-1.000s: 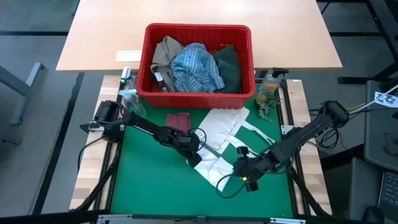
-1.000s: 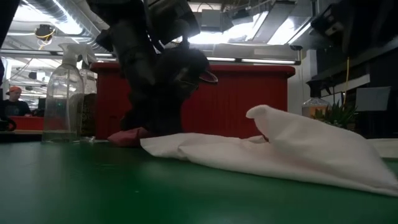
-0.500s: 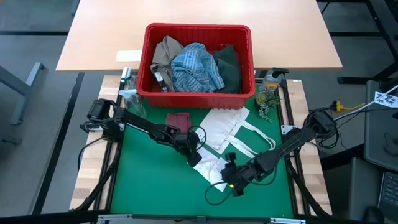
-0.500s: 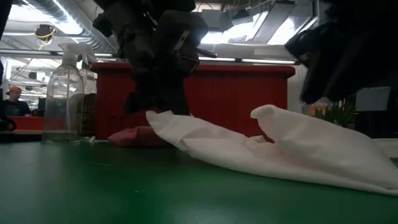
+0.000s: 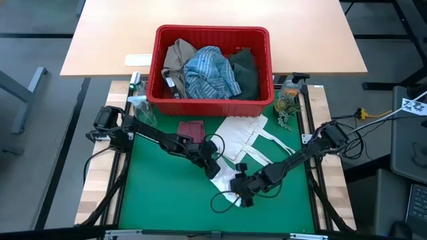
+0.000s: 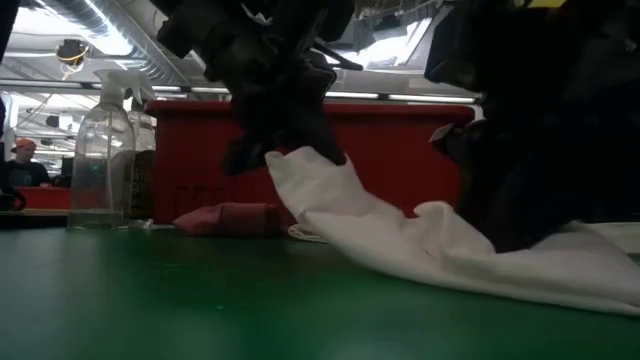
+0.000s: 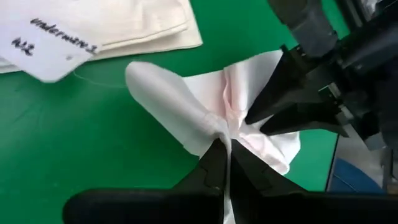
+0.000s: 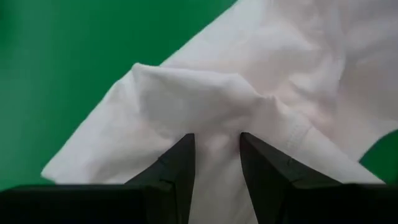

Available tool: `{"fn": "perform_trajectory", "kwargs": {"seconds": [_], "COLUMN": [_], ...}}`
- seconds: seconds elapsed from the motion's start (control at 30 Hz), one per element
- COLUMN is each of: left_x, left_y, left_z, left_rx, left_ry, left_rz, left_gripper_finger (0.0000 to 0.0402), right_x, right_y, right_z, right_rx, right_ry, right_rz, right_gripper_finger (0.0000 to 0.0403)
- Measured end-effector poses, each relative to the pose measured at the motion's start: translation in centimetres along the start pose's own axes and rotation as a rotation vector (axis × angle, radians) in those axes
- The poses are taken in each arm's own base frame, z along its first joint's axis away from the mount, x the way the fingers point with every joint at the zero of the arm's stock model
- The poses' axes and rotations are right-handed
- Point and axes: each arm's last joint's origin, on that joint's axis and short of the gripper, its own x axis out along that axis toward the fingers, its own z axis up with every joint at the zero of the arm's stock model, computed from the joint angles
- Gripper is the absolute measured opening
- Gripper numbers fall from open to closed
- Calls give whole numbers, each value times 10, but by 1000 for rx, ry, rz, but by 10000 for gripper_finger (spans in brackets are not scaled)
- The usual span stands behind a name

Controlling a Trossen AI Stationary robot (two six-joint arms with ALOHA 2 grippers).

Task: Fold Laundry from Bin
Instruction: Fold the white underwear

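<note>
A small white cloth (image 5: pixel 223 179) lies on the green mat in front of the red bin (image 5: pixel 212 99). The bin holds a tan garment (image 5: pixel 177 57), a blue-white striped shirt (image 5: pixel 210 72) and a dark green garment (image 5: pixel 245 70). My left gripper (image 5: pixel 212 168) is shut on the white cloth's far-left part and holds it up. My right gripper (image 5: pixel 241 193) is open, low over the cloth's near part, and a raised ridge of cloth (image 8: pixel 214 93) lies ahead of its fingers. A small maroon cloth (image 5: pixel 191 129) rests flat on the mat near the bin. My left gripper pinches a gathered fold of the white cloth (image 7: pixel 217 127) between its two shut fingers, slanting down from the table's left. That part (image 6: pixel 300 170) is lifted clear. The rest (image 6: pixel 450 255) slopes down slack onto the mat. My right gripper's fingers (image 8: pixel 177 165) stand at the cloth; I cannot tell whether they touch it.
A flat white tote bag (image 5: pixel 250 133) with loop handles lies just beyond the white cloth. A clear spray bottle (image 6: pixel 100 150) stands at the mat's far left and a small plant (image 5: pixel 287 103) at its far right. The mat's near left (image 5: pixel 160 200) is bare.
My left gripper has risen and tipped up with the cloth's pinched part, which now stands lifted off the mat while the rest stays down. My right gripper has come down and toward the table's left, onto the cloth's near part, its fingers still apart.
</note>
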Motion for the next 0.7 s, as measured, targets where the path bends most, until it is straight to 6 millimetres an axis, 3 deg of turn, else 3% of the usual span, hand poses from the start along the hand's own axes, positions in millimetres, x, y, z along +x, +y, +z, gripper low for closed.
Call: {"fn": "perform_trajectory", "kwargs": {"seconds": [0.33,0.7], "left_x": [0,0], "left_y": [-8,-20], "left_z": [2,-8], "left_rx": [-27,-17], "left_ry": [-38,-93], "left_rz": [-70,-89], "left_gripper_finger": [2,1], "right_x": [-37,-83], "right_y": [0,-6], "right_z": [26,28], "right_rx": [24,35], "right_ry": [-124,-124], "right_rz": [42,77], "right_gripper_finger": [127,127]}}
